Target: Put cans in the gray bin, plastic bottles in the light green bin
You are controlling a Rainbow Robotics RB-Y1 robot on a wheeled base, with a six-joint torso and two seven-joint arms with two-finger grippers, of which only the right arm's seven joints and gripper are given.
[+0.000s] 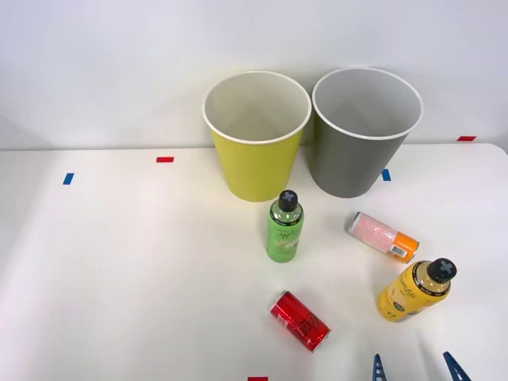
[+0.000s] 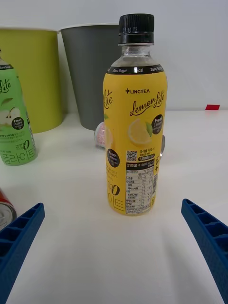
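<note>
The yellow-orange bottle [image 1: 414, 291] [image 2: 135, 137] stands upright with a black cap, directly in front of my right gripper [image 1: 415, 369] [image 2: 114, 247]. The gripper is open with nothing between its blue fingers [image 2: 209, 237], a short way from the bottle. Near the table's middle the green bottle [image 1: 285, 228] [image 2: 14, 128] stands upright. A red can [image 1: 300, 321] [image 2: 4, 209] lies on its side near the front. The pink can [image 1: 383, 236] [image 2: 102, 135] with an orange end lies behind the yellow bottle. The light green bin [image 1: 255, 147] [image 2: 33, 76] and gray bin [image 1: 361, 151] [image 2: 88, 71] stand side by side at the back.
The white table [image 1: 119, 262] stretches wide to the left of the bottles. Small red tape marks [image 1: 164, 159] and blue tape marks [image 1: 68, 178] lie on it. A white wall rises behind the bins.
</note>
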